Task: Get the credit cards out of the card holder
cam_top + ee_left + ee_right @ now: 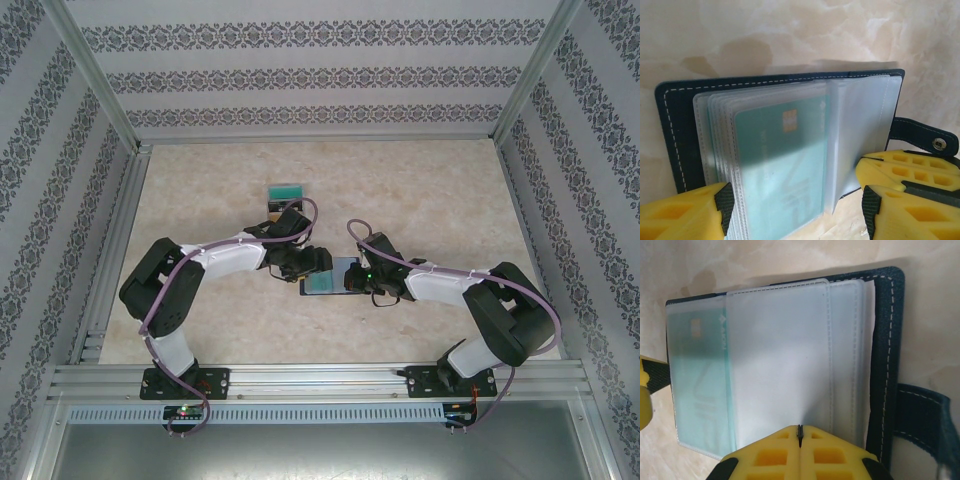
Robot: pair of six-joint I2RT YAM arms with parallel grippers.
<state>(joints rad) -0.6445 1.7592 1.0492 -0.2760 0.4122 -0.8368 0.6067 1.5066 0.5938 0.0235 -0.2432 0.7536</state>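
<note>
Beige marbled tabletop (430, 200), top: navy-blue folding card holder (330, 280) open between left gripper (308, 262), right gripper (358, 280) | left wrist: jaws wide, empty, astride clear plastic sleeves (860, 125); pale teal credit card (785, 165) sleeved | right wrist: jaws closed at sleeve edge, hold unclear | some cards out.

Card holder (333, 277) open on table (450, 190) (1 card (775, 160) in sleeve (860, 125)), cards (285, 192) behind.
</note>
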